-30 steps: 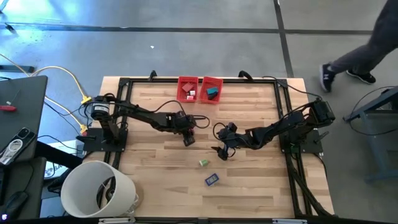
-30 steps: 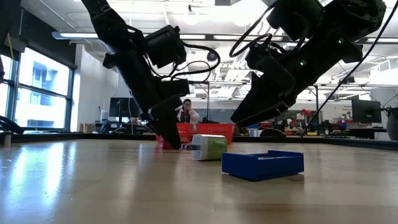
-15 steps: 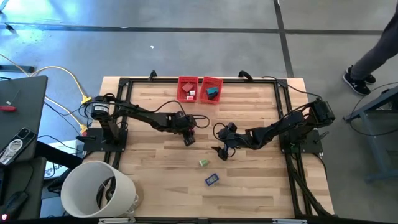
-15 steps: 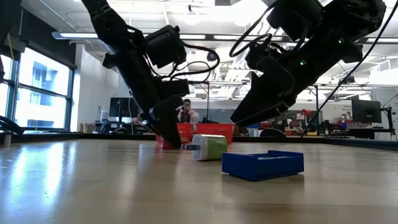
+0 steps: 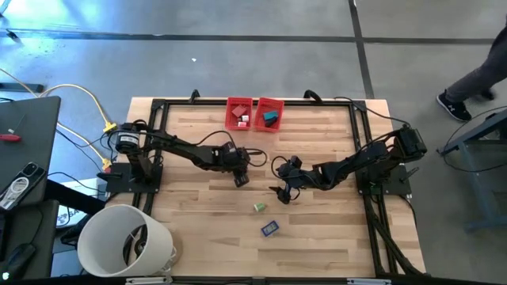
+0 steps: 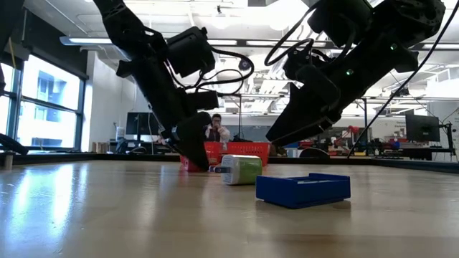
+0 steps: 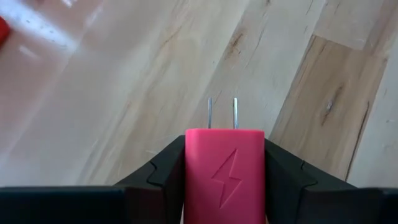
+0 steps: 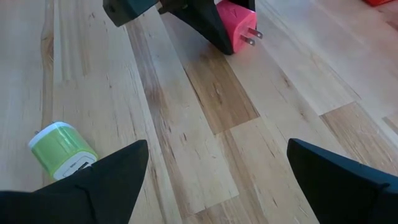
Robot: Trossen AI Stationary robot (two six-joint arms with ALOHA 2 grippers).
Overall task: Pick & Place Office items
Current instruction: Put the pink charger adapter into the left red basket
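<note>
My left gripper is shut on a pink charger plug with a lightning mark, low over the middle of the table. The right wrist view also shows this plug. My right gripper hangs open just to its right, its fingers wide apart over bare wood. A green and white piece lies on its side near that gripper. A dark blue piece lies flat closer to the near edge. Two red bins at the far edge hold several small pieces. My left gripper pinches the pink plug by its two side faces between the two fingers. The fingers slant down toward the table from its left. The two metal prongs stick out past the fingertips. Whether the plug touches the wood, I cannot tell.
A big white bucket stands off the table's near left corner. A black frame runs round the tabletop. Bare wood lies between the grippers and the bins. A person's leg and shoe show on the floor at the far right.
</note>
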